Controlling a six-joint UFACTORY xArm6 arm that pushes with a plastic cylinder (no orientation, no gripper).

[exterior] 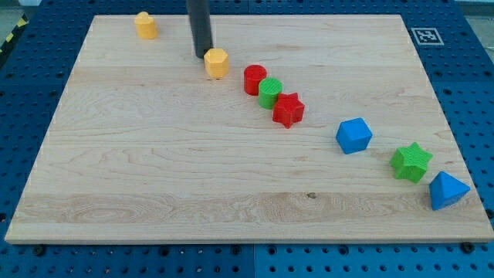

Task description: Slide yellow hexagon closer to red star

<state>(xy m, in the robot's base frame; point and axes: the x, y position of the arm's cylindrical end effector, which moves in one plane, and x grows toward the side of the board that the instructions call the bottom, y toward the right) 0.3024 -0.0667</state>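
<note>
The yellow hexagon (217,62) sits on the wooden board (154,154) near the view's top, left of centre. The red star (289,110) lies to its lower right, with a red cylinder (255,79) and a green cylinder (270,93) in a diagonal row between them. My tip (203,55) is down on the board just at the upper left of the yellow hexagon, touching or nearly touching it.
Another yellow block (145,25) stands at the view's top left. A blue cube-like block (353,135), a green star (410,161) and a blue triangular block (447,190) trail toward the view's lower right. A marker tag (427,35) is at the top right corner.
</note>
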